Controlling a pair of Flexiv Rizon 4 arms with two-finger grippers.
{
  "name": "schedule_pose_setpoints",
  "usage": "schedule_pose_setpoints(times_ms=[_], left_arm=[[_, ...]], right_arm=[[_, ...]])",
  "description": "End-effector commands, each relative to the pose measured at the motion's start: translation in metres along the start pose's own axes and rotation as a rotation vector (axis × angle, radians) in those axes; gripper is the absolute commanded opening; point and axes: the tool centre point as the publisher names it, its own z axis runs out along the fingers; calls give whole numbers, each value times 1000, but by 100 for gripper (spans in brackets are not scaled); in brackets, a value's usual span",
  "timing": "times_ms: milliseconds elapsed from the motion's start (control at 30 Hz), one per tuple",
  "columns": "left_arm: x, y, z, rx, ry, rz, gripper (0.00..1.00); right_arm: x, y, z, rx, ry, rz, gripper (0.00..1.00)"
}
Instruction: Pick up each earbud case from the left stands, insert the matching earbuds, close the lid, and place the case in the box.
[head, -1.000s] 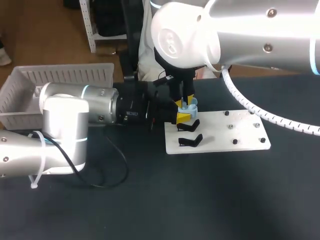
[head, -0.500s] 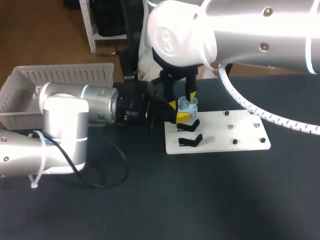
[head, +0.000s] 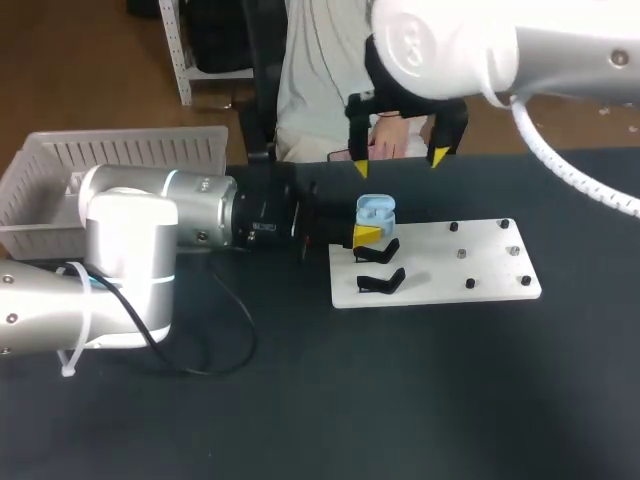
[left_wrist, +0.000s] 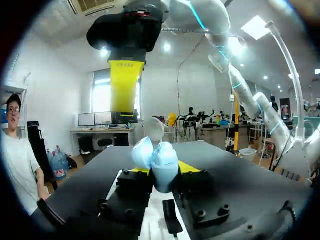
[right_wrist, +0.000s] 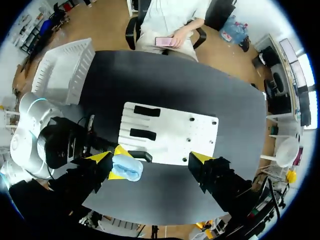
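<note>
The left claw grips the light blue earbud case (lid up) near the table's far edge, while the right claw hangs above, spread wide.

A: Any legible marking on the earbud case or the white stand plate?
B: None. The left arm's black wrist section bears a small pale mark, too small to read.

Our left gripper held the earbud case over the board's left end, just behind two stands. The box sat far left; our right gripper hung above, farther back.
</note>
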Motion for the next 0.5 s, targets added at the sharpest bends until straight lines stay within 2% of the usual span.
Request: schedule_pose_setpoints(times_ms=[33,233,500], left_arm=[[0,-2,0,-6,1,2,0],[0,-2,0,-6,1,2,0],[0,-2,0,-6,1,2,0]], right_arm=[[-1,-14,16,-14,-59,35,100],[-2,-20,33,-10,-13,56,100],[20,-18,42,-13,60,37,100]])
